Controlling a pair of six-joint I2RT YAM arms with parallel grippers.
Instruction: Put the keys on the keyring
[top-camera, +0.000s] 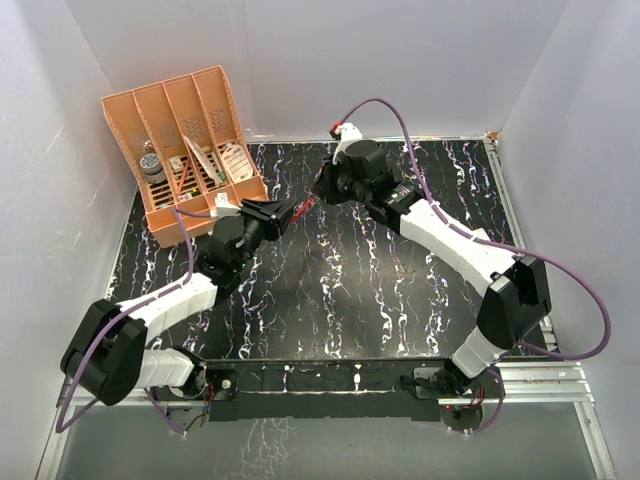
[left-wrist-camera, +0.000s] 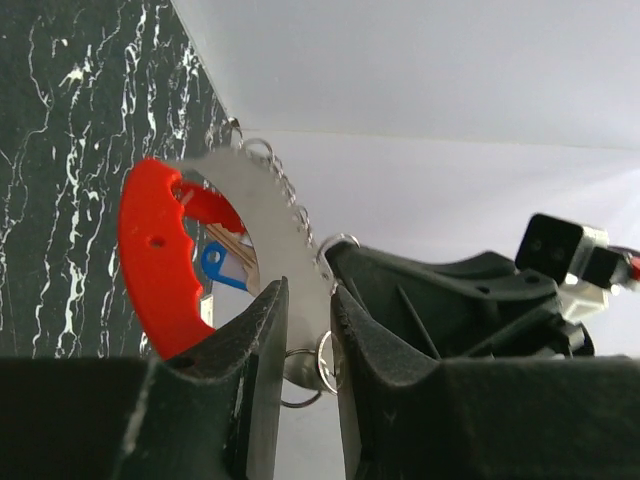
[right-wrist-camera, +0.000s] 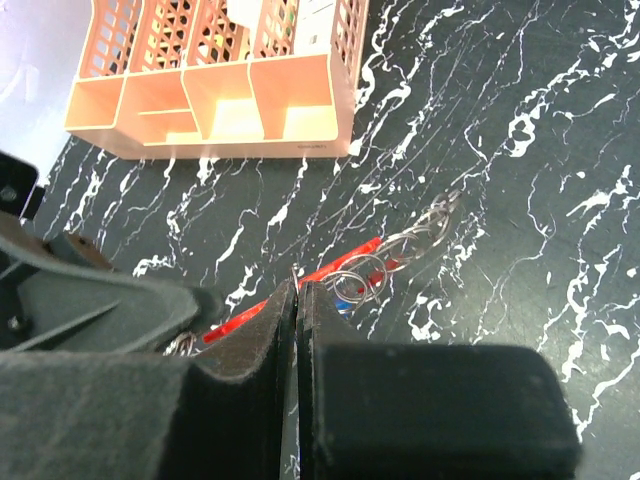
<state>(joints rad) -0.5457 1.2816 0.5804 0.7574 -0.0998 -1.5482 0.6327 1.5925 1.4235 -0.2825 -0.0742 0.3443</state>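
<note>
My left gripper (top-camera: 288, 212) and right gripper (top-camera: 318, 195) meet above the middle back of the table, with the keyring (top-camera: 305, 205) between them. In the left wrist view the keyring's red loop (left-wrist-camera: 155, 260) curves beside its flat grey tag (left-wrist-camera: 270, 220), whose edge carries several small wire rings. The left gripper (left-wrist-camera: 305, 305) has the tag's lower end between its fingers. The blue head of one of the keys (left-wrist-camera: 213, 265) shows inside the loop. My right gripper (right-wrist-camera: 298, 285) is shut on a thin wire ring (right-wrist-camera: 297, 268), in front of the red loop (right-wrist-camera: 335, 268) and more rings (right-wrist-camera: 400, 250).
An orange slotted organizer (top-camera: 185, 150) holding small items stands at the back left, close behind the left gripper. The organizer (right-wrist-camera: 210, 100) also shows at the top left of the right wrist view. White walls close in the black marbled table (top-camera: 400, 300) on three sides.
</note>
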